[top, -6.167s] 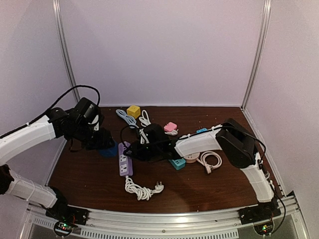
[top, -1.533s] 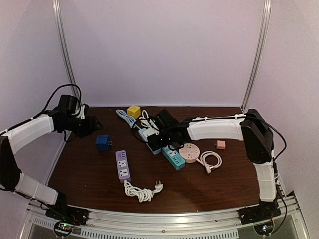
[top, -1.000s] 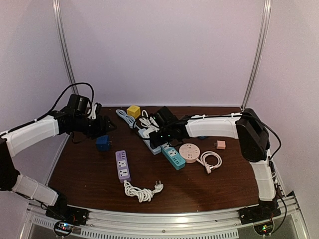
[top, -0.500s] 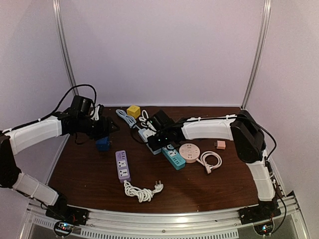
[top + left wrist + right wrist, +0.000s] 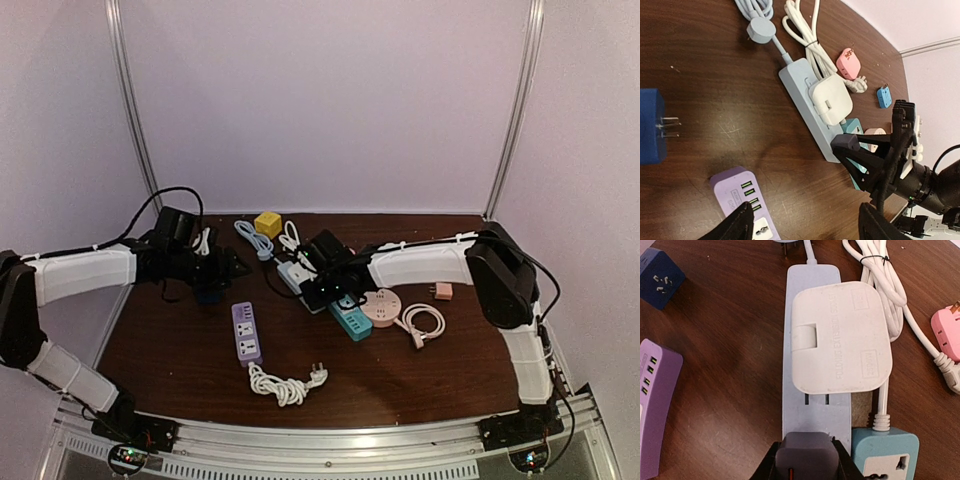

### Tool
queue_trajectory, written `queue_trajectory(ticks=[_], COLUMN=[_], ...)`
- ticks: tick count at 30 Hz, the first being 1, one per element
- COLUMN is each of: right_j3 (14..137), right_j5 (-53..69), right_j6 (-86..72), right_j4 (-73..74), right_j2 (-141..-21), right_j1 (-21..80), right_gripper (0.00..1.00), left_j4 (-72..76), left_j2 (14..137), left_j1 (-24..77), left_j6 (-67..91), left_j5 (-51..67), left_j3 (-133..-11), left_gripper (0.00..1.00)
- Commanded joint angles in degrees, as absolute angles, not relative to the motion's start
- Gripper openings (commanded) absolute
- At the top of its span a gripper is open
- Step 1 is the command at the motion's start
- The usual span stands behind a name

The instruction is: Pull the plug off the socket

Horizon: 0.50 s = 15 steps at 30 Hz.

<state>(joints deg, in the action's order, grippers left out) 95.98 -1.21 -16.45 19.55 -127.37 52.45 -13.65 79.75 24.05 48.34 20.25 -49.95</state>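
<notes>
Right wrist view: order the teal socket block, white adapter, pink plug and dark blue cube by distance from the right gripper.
1. teal socket block, immediately right of the right gripper in frame.
2. white adapter, straight ahead, centre frame.
3. pink plug, far right edge.
4. dark blue cube, top left corner.

- You see a dark wooden table [image 5: 180,350].
- At the back lie a pale blue power strip [image 5: 812,272] and a yellow cube [image 5: 267,223].
- At your left lies a navy cube adapter [image 5: 649,127].
- In the middle lie a purple power strip [image 5: 246,331], a teal power strip [image 5: 350,320] and a round pink socket [image 5: 383,306].
- In front lies a white coiled cable [image 5: 283,382].
</notes>
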Motion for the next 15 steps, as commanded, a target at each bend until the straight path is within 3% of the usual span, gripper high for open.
queue_trajectory(ticks=[1,15], right_j3=[89.67,78.93], right_j5=[-2.1,2.22], right_j6=[-18.25,-24.39], right_j4=[19.12,13.43], right_j2=[-121.28,-108.82], right_j1=[54.01,56.04], right_gripper=[0.08,0.05], left_j4=[-4.9,6.98], left_j2=[82.97,97.52], left_j1=[26.07,31.05], left_j6=[53.76,67.6], left_j5=[22.2,20.52], left_j3=[-49.41,-54.69], left_gripper=[0.72,0.71])
